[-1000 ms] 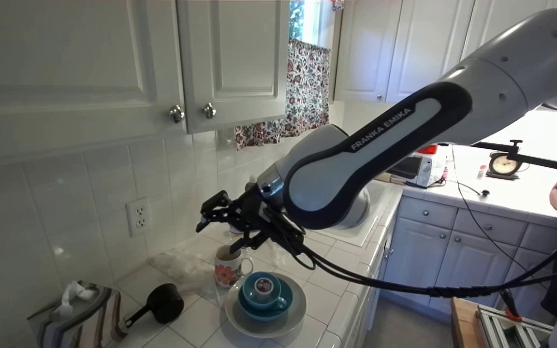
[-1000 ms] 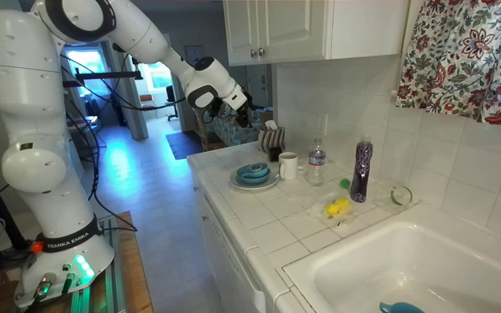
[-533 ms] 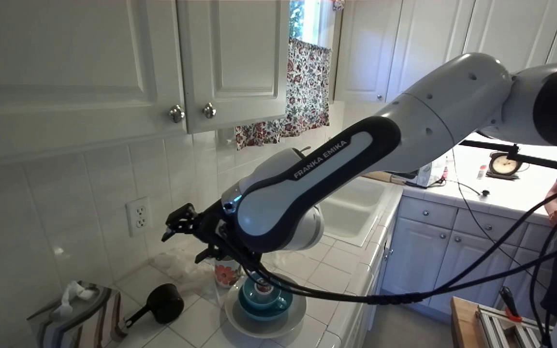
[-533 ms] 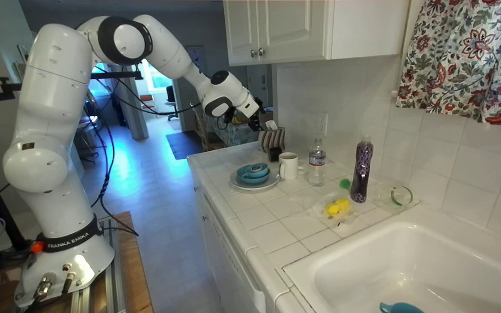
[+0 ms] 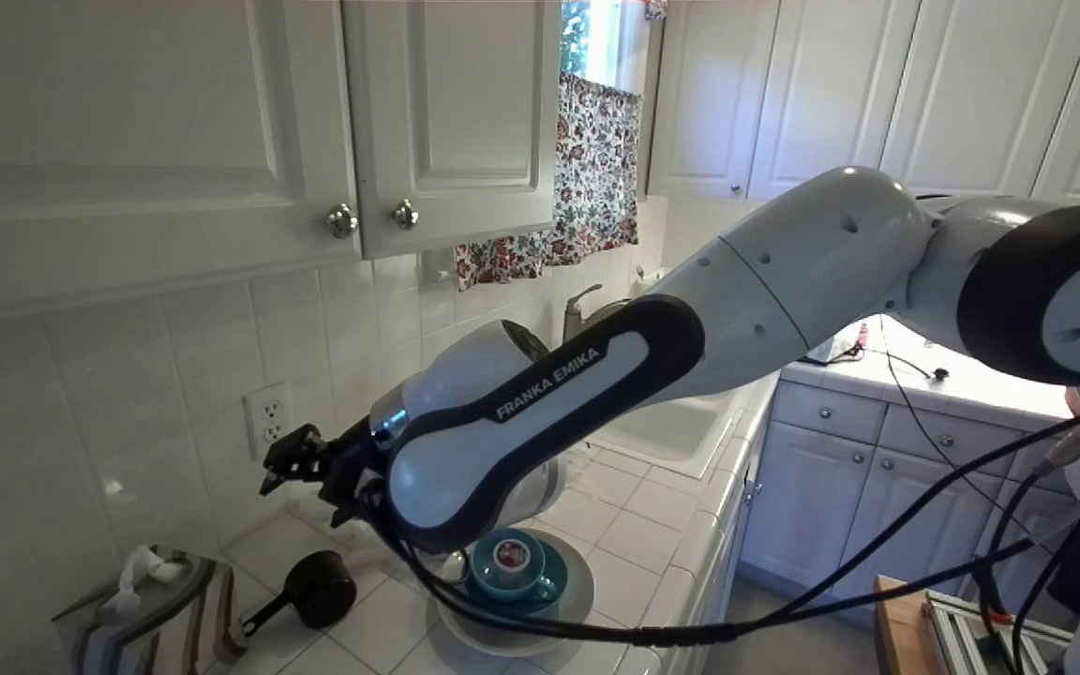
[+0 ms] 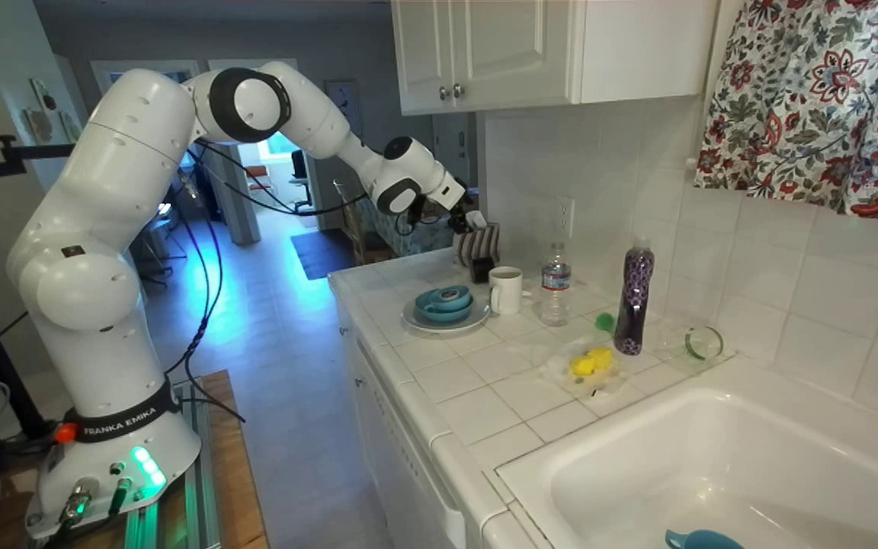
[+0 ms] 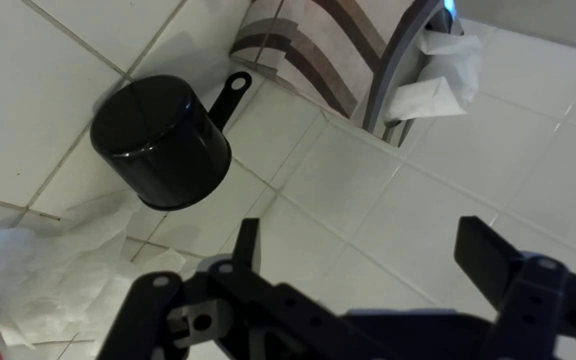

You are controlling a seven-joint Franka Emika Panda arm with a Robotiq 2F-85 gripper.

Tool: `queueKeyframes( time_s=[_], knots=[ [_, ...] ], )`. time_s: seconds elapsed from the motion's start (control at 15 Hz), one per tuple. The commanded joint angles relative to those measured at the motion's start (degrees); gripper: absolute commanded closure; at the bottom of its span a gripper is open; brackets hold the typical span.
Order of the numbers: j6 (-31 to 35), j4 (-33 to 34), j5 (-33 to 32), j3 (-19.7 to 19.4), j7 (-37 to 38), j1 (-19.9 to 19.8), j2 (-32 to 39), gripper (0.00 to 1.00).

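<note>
Pot (image 7: 168, 145) (black), tissue box (image 7: 325, 52), jaws apart

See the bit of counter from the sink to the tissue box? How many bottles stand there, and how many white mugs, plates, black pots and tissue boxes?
Water bottle and purple bottle: 2
White mug: 1
Plate: 1
Black pot: 1
Tissue box: 1
Total: 6

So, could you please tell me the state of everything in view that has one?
Gripper: open, holding nothing.
Black pot: upside down.
Tissue box: tissue poking out.
Mug: upright.
Water bottle: upright.
Purple bottle: upright.
Teal cup: stacked in bowl on plate.
Green-rimmed glass: seemingly on its side.
Cabinet doors: closed.
Wall outlet: nothing plugged in.
Base lights: glowing green.
</note>
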Motion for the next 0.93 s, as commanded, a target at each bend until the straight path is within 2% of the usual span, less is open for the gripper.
queueKeyframes(
  time_s=[0.0,0.13,0.4,0.53,0.87],
  knots=[
    [-0.2,1.5,0.0,-2.0,0.5,2.0,1.2,0.00],
    [-0.5,3.7,0.0,-4.4,1.1,4.5,2.7,0.00],
    [0.8,4.8,-0.3,-5.8,1.1,5.4,4.0,0.00],
    [-0.1,7.4,-0.9,-6.5,1.1,5.9,5.8,0.00],
    [-1.6,14.7,-2.7,-11.8,1.2,9.3,11.2,0.00]
  ],
)
